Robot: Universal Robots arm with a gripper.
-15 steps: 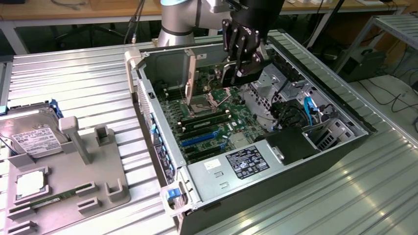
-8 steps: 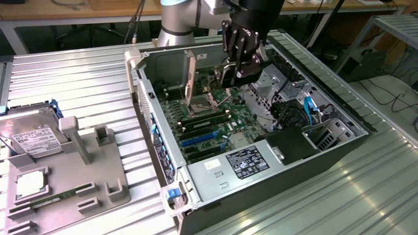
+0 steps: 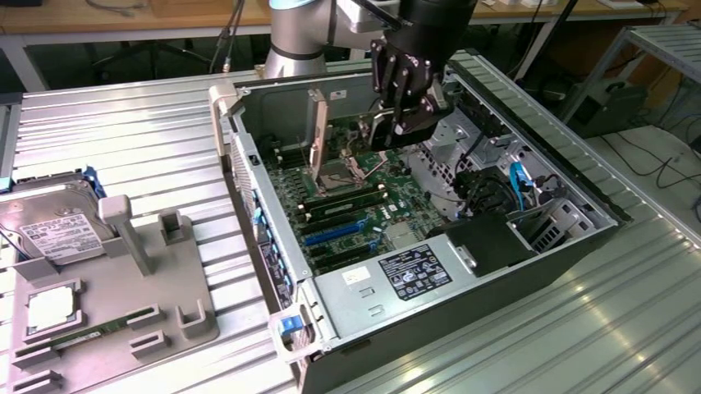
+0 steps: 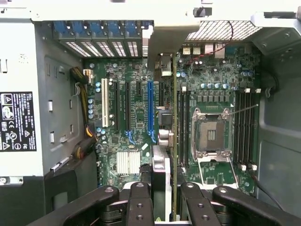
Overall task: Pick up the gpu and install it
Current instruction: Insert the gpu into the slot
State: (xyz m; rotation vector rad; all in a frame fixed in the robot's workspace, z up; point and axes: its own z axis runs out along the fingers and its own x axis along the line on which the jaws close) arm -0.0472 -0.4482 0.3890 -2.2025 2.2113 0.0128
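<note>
Jaws pinching the gpu [image 4: 163, 188], card held edge-on inside the open PC case [image 3: 460, 328], over the motherboard [image 4: 136, 113], between the blue slot [image 4: 150, 108] and the CPU socket [image 4: 209, 134]. Can't tell if its lower edge touches a slot. Hard drive [image 3: 49, 226] sits well apart on the table [image 3: 131, 123].
</note>
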